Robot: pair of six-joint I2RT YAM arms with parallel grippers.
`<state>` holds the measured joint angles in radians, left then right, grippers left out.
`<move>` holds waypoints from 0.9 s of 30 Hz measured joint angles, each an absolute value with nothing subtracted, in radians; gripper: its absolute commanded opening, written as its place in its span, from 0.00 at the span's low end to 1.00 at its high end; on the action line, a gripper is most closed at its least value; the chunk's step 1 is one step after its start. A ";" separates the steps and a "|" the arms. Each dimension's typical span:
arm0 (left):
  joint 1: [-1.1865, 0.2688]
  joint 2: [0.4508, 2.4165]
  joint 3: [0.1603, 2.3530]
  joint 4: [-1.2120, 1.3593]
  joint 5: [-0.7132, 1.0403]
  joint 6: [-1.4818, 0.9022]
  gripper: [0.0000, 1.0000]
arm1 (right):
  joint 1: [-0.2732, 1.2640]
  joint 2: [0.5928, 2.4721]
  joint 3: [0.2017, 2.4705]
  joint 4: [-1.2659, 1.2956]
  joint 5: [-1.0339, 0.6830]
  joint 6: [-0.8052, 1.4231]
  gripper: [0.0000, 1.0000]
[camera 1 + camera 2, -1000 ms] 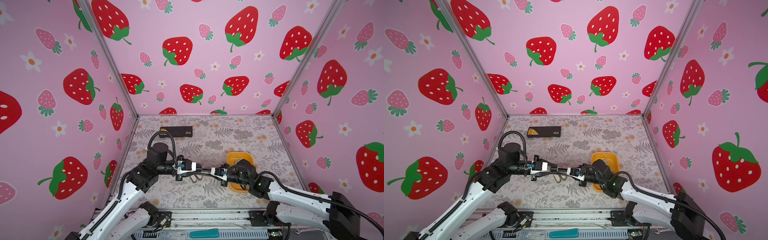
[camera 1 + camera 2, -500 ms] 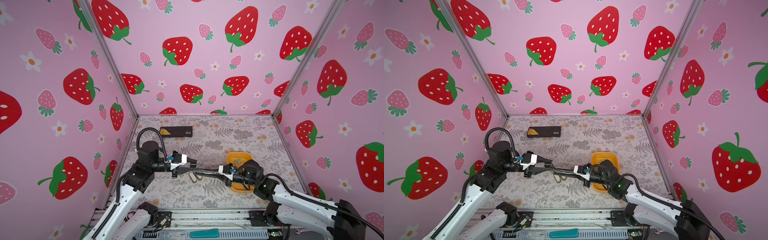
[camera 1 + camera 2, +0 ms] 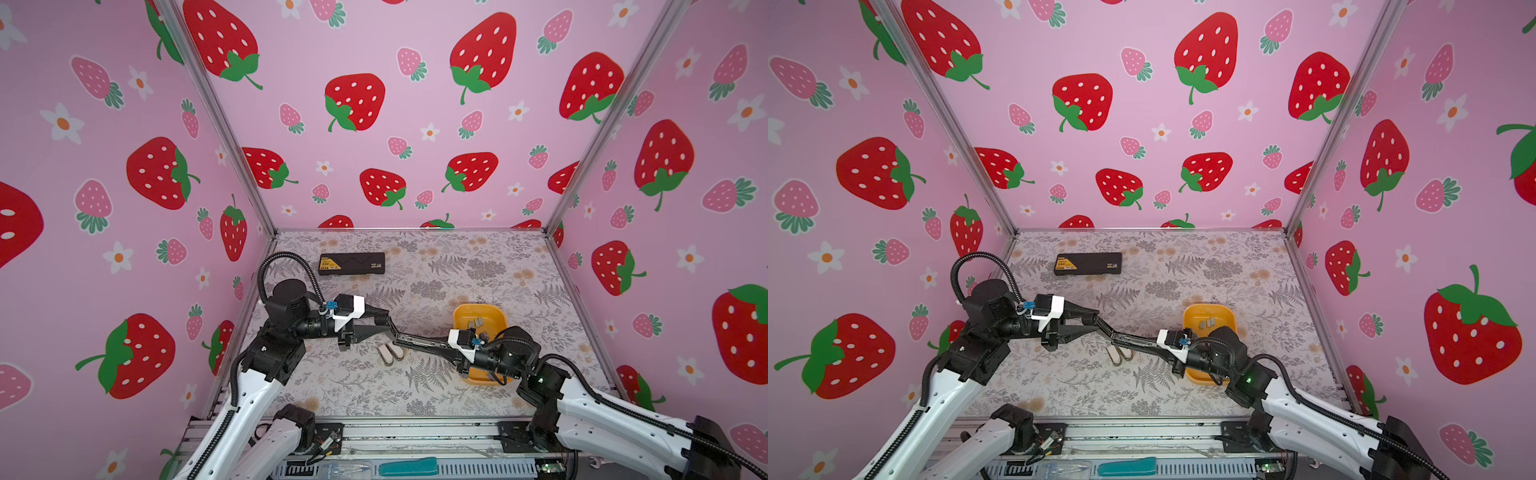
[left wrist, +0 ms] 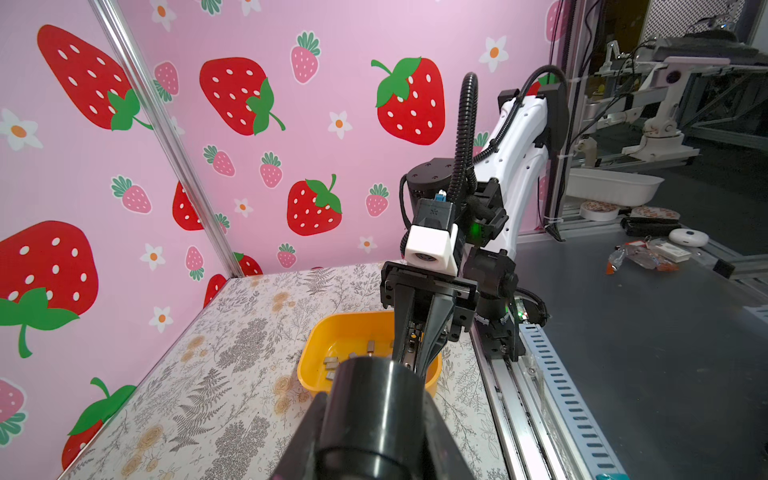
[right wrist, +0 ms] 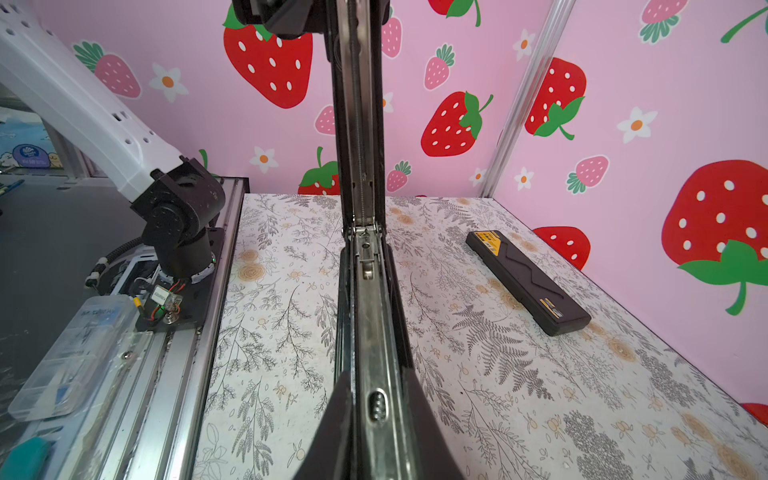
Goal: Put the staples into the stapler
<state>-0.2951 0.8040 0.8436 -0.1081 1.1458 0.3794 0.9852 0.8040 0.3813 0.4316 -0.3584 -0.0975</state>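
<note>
Top views both show you one black case (image 3: pixel 351 263) lying flat near the far left corner of the desk (image 3: pixel 436 390), well apart from everything else. One yellow tray (image 3: pixel 478 308) sits by the desk's right edge. The right arm's wrist covers its near half, so from above you see only a few of the staples (image 3: pixel 478 321) inside it. In the left wrist view you can count about six grey strips on the tray floor, and the right gripper (image 3: pixel 411 343) blocks the rest. Two small whitish oblong pieces (image 3: pixel 390 353) lie side by side mid-desk, below the stapler (image 5: pixel 368 316); you cannot tell whether they touch it. Your one stapler is hinged open above the desk, between the arms. The left gripper (image 3: pixel 388 325) is clenched on its upper arm, and the right gripper is clamped along its metal channel.
</note>
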 measured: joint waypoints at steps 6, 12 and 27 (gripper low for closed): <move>-0.281 0.801 0.840 -0.099 1.126 0.359 0.16 | 0.986 0.793 0.381 0.419 -0.348 -0.069 0.00; -0.278 0.739 0.770 -0.024 0.965 0.334 0.52 | 0.989 0.760 0.381 0.378 -0.291 -0.044 0.00; -0.246 0.799 0.765 0.031 0.499 0.308 0.94 | 0.991 0.744 0.423 0.368 -0.052 0.118 0.00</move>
<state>-0.2459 0.7994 0.7654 0.0311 0.4988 0.3080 0.9905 0.7441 0.4229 0.3676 -0.0525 0.1181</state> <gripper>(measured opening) 0.898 0.182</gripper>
